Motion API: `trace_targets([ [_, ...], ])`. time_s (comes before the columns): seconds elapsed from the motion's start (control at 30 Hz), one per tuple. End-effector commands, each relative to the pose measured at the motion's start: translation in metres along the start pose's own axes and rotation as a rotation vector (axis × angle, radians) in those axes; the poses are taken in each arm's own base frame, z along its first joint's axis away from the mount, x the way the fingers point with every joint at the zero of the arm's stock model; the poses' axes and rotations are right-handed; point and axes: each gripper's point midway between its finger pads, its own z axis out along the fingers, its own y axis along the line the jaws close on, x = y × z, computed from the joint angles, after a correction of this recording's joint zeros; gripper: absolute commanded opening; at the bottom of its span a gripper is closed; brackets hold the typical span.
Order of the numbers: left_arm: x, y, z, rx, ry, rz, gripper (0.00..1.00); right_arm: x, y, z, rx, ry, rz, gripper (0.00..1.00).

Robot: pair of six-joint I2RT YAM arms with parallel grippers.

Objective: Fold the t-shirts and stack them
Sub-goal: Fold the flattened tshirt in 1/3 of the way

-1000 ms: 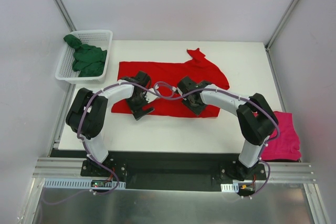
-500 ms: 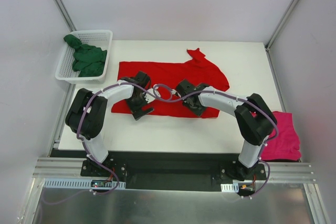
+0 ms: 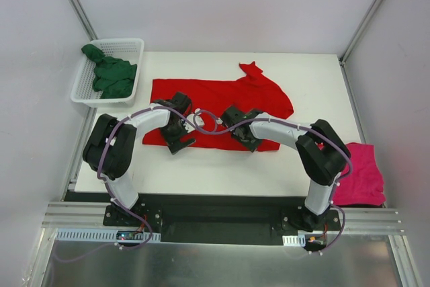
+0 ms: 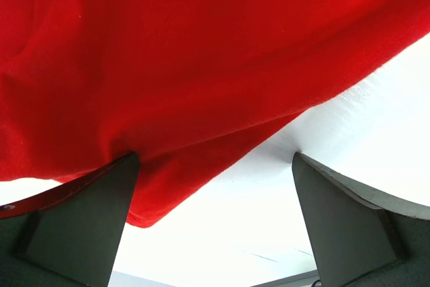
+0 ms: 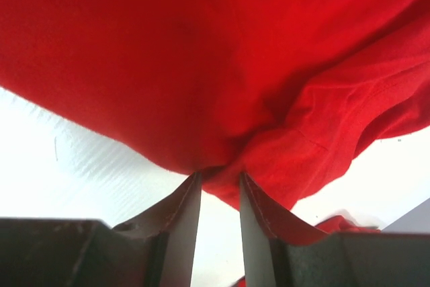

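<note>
Cloth of the red t-shirt [image 3: 222, 95] lay spread over the middle of the white counter [image 3: 222, 173], its long axis running from left to right, with a bunched sleeve or corner standing up at the far right. Its near hem faced the two arms, and the body of the shirt stretched away from both of them toward the far side.

The right end effector [image 5: 220, 176] sat at that hem, right of centre. Its jaws were drawn narrow, with a puckered fold of red cloth caught at their tips. The left end effector [image 4: 215, 159] sat at the near-left corner of the same hem, jaws spread wide. The cloth edge lay between them and brushed one finger, but nothing was gripped. Each arm was about as close to the hem as the other, so the coming fold likely depended on the left one closing before the hem was carried away over the shirt.

There were three t-shirts in all. Besides the red one, a green t-shirt [image 3: 113, 75] lay crumpled in the single white basket [image 3: 131, 45] at the far left. A magenta t-shirt [image 3: 363, 176] lay folded at the near right, beside the right arm.
</note>
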Motion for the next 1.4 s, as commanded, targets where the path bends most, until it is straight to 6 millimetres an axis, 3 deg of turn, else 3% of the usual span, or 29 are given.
trace_targets([
  [0.0,0.019,0.001,0.006,-0.010,0.063,0.006,0.99,0.004,0.005,0.006,0.027,0.025,-0.067,0.32],
  [0.17,0.023,0.000,0.007,-0.011,0.075,0.019,0.99,0.006,0.000,0.005,0.051,0.026,-0.071,0.29],
  [0.3,0.030,0.000,0.012,-0.003,0.089,0.002,0.99,0.004,-0.004,-0.002,0.053,0.014,-0.064,0.07],
  [0.4,0.033,0.000,0.016,0.001,0.098,-0.002,0.99,0.004,-0.006,-0.008,0.052,0.014,-0.067,0.01],
  [0.6,0.034,-0.001,0.021,0.007,0.099,-0.002,0.99,0.006,-0.008,-0.022,0.032,0.010,-0.076,0.02],
  [0.77,0.026,0.004,0.021,0.001,0.083,-0.006,0.99,0.017,-0.006,-0.032,0.002,0.027,-0.081,0.15],
  [0.9,0.021,0.007,0.020,-0.004,0.075,-0.013,0.99,0.023,-0.007,-0.032,0.009,0.028,-0.092,0.05],
  [1.37,0.026,0.008,0.013,-0.025,0.072,-0.003,0.99,0.040,-0.003,-0.024,-0.016,0.060,-0.117,0.03],
])
